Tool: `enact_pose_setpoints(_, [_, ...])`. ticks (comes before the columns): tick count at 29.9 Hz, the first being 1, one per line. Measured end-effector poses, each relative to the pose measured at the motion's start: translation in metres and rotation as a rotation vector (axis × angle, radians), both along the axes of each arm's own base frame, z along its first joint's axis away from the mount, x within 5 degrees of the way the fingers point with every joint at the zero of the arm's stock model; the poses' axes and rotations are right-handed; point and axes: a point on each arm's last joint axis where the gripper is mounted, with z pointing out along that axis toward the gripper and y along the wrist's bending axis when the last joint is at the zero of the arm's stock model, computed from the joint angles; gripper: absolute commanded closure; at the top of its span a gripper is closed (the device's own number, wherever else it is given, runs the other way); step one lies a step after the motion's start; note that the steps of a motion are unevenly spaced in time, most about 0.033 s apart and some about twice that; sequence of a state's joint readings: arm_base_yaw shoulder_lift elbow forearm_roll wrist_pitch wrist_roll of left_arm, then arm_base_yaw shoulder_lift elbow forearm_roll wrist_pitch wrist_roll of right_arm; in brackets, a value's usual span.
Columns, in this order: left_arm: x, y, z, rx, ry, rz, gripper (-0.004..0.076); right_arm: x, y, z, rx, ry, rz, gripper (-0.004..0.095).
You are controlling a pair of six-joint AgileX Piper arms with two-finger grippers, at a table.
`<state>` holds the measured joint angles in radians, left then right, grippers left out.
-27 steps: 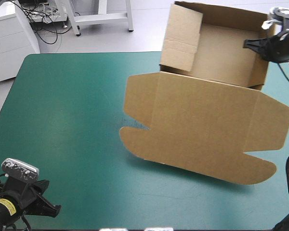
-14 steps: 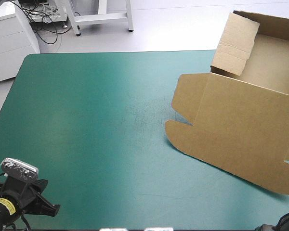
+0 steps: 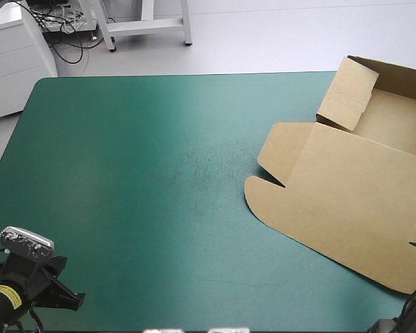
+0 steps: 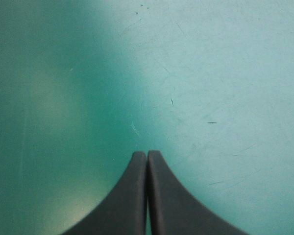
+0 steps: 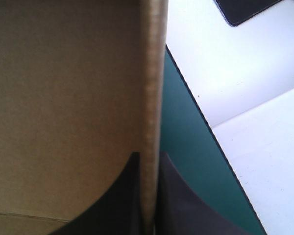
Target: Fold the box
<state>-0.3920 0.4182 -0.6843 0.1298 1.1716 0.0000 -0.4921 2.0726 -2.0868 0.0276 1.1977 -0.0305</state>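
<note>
Pinching the box (image 3: 353,187) wall, right claw (image 5: 148,156) closed.

Brown box (image 3: 347,187), open tray, lid flat, at table's right edge

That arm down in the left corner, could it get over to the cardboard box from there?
Probably not easily. Nothing lies on the teal-green cover between them, but the left gripper sits shut at the near-left corner while the box lies at the far right, held by the right gripper.
</note>
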Motion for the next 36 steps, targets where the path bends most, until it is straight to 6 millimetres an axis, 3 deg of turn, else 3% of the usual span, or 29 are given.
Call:
enact_pose_setpoints(7, [0.001, 0.0, 0.0, 0.003, -0.008, 0.001, 0.0756, 0.009, -0.007, -0.021, -0.018, 0.035, 0.007, 0.0917])
enact_pose_setpoints(9, [0.001, 0.001, 0.001, 0.011, -0.017, 0.005, 0.0756, 0.01, -0.008, -0.023, -0.024, 0.039, 0.023, 0.086])
enact_pose_setpoints(12, [0.002, 0.002, 0.001, 0.018, -0.023, 0.007, 0.0756, 0.012, -0.009, -0.028, -0.035, 0.05, 0.052, 0.0685])
enact_pose_setpoints(18, [0.002, 0.002, 0.001, 0.018, -0.022, 0.007, 0.0756, 0.013, -0.01, -0.037, -0.023, 0.076, 0.072, 0.0142])
enact_pose_setpoints(20, [0.002, 0.002, 0.001, 0.018, -0.023, 0.007, 0.0756, 0.013, -0.011, -0.038, -0.02, 0.081, 0.069, 0.0044])
enact_pose_setpoints(30, [0.002, 0.002, 0.001, 0.012, -0.022, 0.015, 0.0756, 0.003, -0.017, -0.038, 0.006, 0.124, 0.05, 0.0021])
enact_pose_setpoints(36, [0.002, 0.002, 0.001, 0.014, -0.023, 0.016, 0.0756, -0.005, 0.0, 0.001, 0.074, -0.006, 0.074, 0.0021])
